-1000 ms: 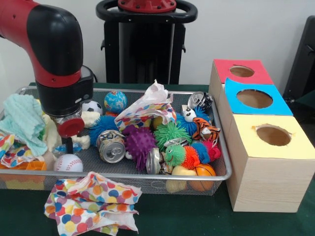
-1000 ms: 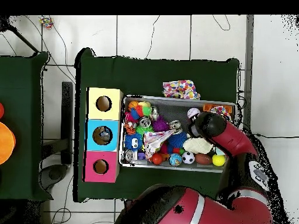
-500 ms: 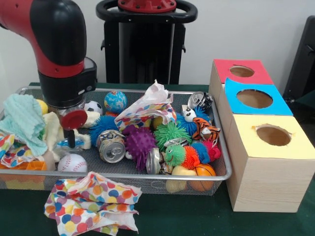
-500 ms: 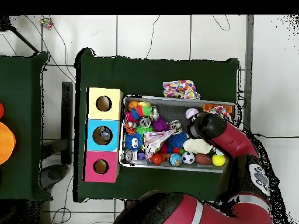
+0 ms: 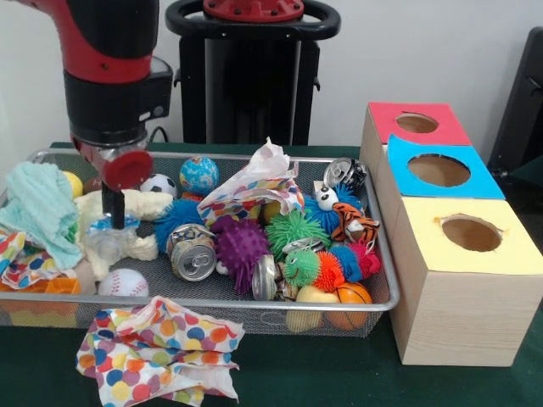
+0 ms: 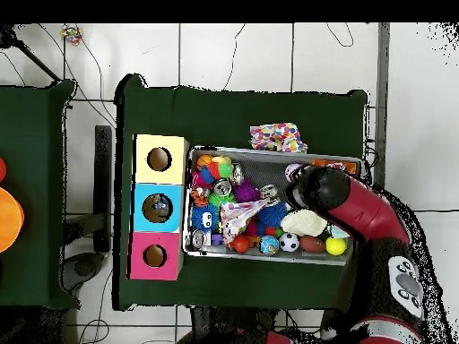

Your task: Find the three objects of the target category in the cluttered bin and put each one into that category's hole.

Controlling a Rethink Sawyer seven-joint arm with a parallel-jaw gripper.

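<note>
1. The gripper [image 5: 113,214] hangs over the left end of the wire-mesh bin [image 5: 383,273], its tips pinched on a small blue-and-clear object [image 5: 109,225] above a cream plush toy [image 5: 114,240].
2. The grasp looks shallow; the object could drop back among the clutter.
3. The blue-topped box's hole [image 5: 439,170] sits well apart, beyond the bin's right end, so a long carry raises that risk.
4. The teal cloth [image 5: 38,209] nearby could snag.

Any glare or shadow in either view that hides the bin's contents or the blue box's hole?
Front view: light is even, with only small glints on the crushed can; the blue box's hole is shaded inside but its rim reads plainly. Overhead view: no glare, but the arm covers one end of the bin.
</note>
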